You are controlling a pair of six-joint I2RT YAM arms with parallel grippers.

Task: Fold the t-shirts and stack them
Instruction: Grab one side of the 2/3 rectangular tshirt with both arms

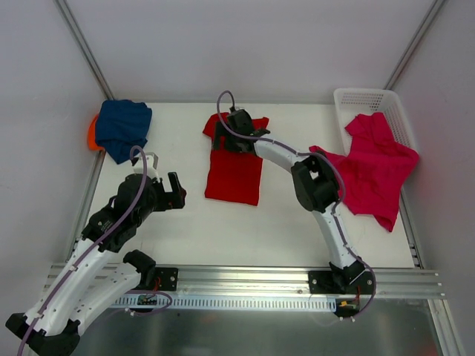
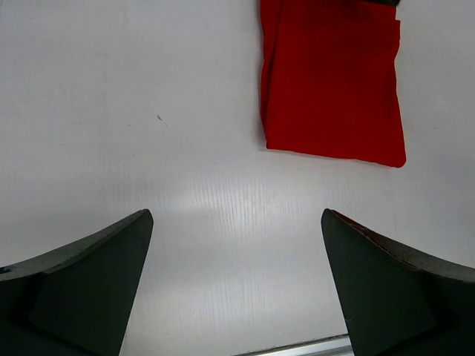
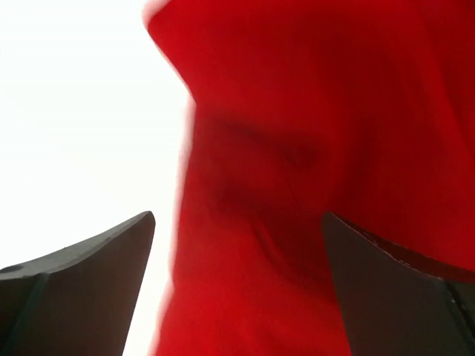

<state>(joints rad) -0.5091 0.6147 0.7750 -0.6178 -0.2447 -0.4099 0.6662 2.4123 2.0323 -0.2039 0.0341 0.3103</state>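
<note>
Bright red cloth t-shirt (image 1: 236,174) lies mid-tabletop (image 1: 245,230), folded to a narrow strip. Right gripper (image 1: 225,136) sits over its far end, jaws wide, nothing pinched, probably lining up the next fold. Left gripper (image 1: 178,194) is wide open and empty, off to the side to keep clear.

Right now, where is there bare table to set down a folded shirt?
Bare table runs along the near edge, between the red shirt and the rail. Another lies between the navy shirt and the red one, beyond the left gripper. Crowded: the right side, with the right arm and the pink shirt spilling from the basket.
</note>
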